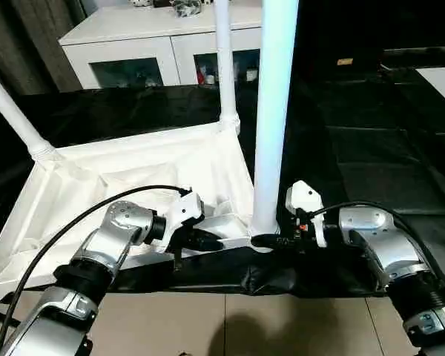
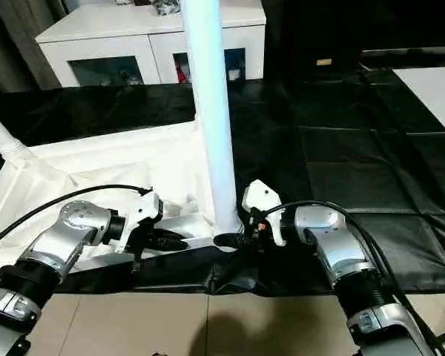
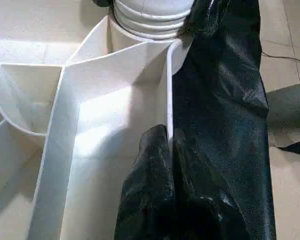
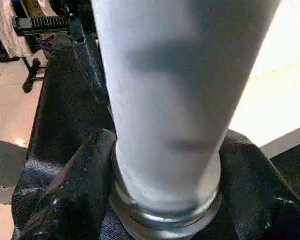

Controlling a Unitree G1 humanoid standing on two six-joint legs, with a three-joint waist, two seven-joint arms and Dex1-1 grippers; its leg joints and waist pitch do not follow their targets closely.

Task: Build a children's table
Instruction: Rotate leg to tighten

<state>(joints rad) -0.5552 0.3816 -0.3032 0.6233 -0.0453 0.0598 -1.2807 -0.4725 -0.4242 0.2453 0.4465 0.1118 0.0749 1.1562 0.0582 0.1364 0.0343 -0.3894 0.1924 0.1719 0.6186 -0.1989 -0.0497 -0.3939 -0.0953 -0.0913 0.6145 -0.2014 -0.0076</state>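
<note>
The white tabletop [image 1: 133, 170] lies upside down on a black sheet, its ribbed underside facing up. A tall white leg [image 1: 274, 111] stands upright in the near right corner socket. Another leg [image 1: 224, 59] stands in the far right corner, and a third [image 1: 11, 111] leans at the far left. My left gripper [image 1: 211, 241] is shut on the tabletop's thin near rim [image 3: 168, 100], one finger on each side. My right gripper [image 1: 265, 240] holds the near leg's base, its fingers [image 4: 75, 190] pressed against both sides just above the threaded collar.
A white cabinet [image 1: 133, 44] with dark glass doors stands behind the work. The black sheet [image 1: 371, 148] spreads far to the right, and a white panel [image 1: 441, 81] lies at its far right. Tiled floor [image 1: 245, 326] shows at the near edge.
</note>
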